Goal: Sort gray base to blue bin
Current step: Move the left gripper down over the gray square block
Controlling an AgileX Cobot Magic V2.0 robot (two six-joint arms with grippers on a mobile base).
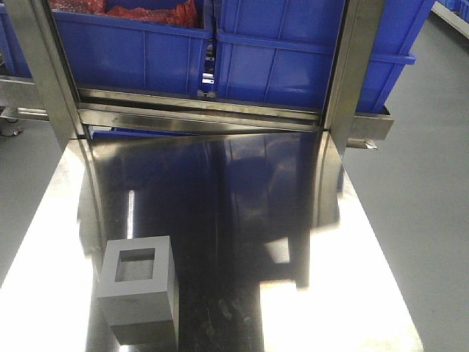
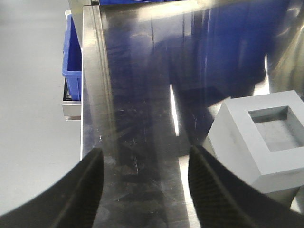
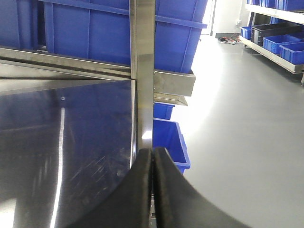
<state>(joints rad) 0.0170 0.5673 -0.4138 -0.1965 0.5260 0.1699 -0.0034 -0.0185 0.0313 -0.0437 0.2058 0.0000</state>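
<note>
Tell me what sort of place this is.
Probably a warehouse or factory sorting station: blue plastic crates sit on a metal rack, a polished steel worktable stands before them, and more bins line shelving across the gray floor.

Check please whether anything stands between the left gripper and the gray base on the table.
Nothing visible does. The left gripper is open, low over the bare steel table. The gray base stands close beside one of its fingers, recess up, and no other object shows between them.
</note>
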